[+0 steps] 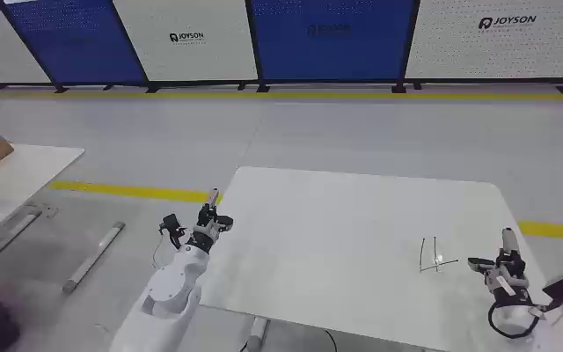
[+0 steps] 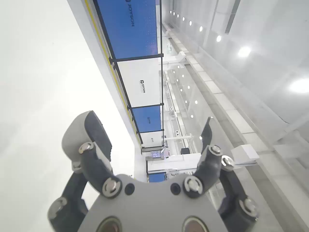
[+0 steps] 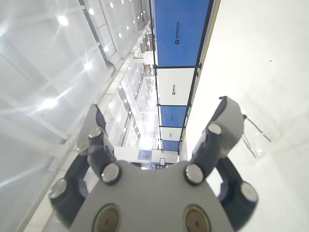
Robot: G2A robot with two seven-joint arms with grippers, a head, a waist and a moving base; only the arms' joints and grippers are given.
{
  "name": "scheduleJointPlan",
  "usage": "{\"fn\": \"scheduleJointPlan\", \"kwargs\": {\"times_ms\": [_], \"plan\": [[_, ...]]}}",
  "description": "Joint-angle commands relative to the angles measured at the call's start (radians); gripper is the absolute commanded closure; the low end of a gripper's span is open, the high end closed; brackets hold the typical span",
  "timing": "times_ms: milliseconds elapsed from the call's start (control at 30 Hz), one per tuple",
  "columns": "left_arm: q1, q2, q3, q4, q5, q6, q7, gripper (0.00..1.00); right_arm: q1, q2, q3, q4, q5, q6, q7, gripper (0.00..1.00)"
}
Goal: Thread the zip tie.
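Note:
Thin dark zip ties [image 1: 434, 256] lie on the white table [image 1: 352, 246] near its right edge, crossing one another. Part of the zip ties [image 3: 256, 134] shows just past one finger of my right gripper [image 3: 160, 114], which is open and holds nothing. In the top view the right gripper [image 1: 494, 261] sits at the table's right edge, a short way right of the ties. My left gripper [image 2: 149, 126] is open and empty. From above the left gripper [image 1: 213, 211] sits at the table's left edge, far from the ties.
The table's rounded left edge [image 1: 230, 189] borders grey floor with a yellow line [image 1: 132, 190]. Another white table [image 1: 35, 167] stands at the far left. A grey bar [image 1: 92, 257] lies on the floor. Blue and white panels [image 1: 334, 40] close off the back.

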Motion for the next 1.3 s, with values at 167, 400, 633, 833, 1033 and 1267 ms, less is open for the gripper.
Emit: {"fn": "scheduleJointPlan", "kwargs": {"times_ms": [167, 400, 633, 833, 1033, 1267], "plan": [[0.0, 0.0, 0.0, 0.0, 0.0, 0.0, 0.0, 0.22, 0.0, 0.0, 0.0, 0.0, 0.0, 0.0, 0.0, 0.22], [0.0, 0.0, 0.0, 0.0, 0.0, 0.0, 0.0, 0.0, 0.0, 0.0, 0.0, 0.0, 0.0, 0.0, 0.0, 0.0], [0.0, 0.0, 0.0, 0.0, 0.0, 0.0, 0.0, 0.22, 0.0, 0.0, 0.0, 0.0, 0.0, 0.0, 0.0, 0.0], [0.0, 0.0, 0.0, 0.0, 0.0, 0.0, 0.0, 0.0, 0.02, 0.01, 0.046, 0.015, -0.025, 0.019, 0.143, 0.0], [0.0, 0.0, 0.0, 0.0, 0.0, 0.0, 0.0, 0.0, 0.057, 0.037, 0.163, -0.003, -0.033, 0.089, 0.45, 0.0], [0.0, 0.0, 0.0, 0.0, 0.0, 0.0, 0.0, 0.0, 0.131, 0.059, 0.189, 0.038, -0.092, 0.128, 0.663, 0.0]]}}
